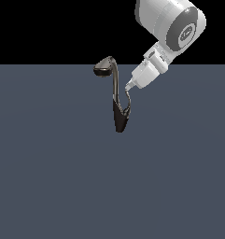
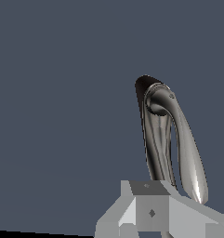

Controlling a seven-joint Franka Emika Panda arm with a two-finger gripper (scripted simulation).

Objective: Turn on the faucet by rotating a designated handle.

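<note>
The faucet [image 1: 116, 100] stands mid-floor: a dark tapered base, a slim curved neck and a flat oval spout head [image 1: 103, 67] at the top, toward the exterior view's left. The handle [image 1: 128, 102] is a thin silvery lever hooking up from the base on the exterior view's right. My gripper [image 1: 129, 87] comes down from the upper right. Its tip is just above the top end of the handle, and the fingers look pressed together with nothing between them. In the wrist view the fingers [image 2: 150, 204] are close in front of the faucet [image 2: 156, 139] and the silvery handle [image 2: 190, 155].
A plain dark grey-blue floor [image 1: 48, 177] lies around the faucet. The white arm [image 1: 172, 23] fills the upper right of the exterior view.
</note>
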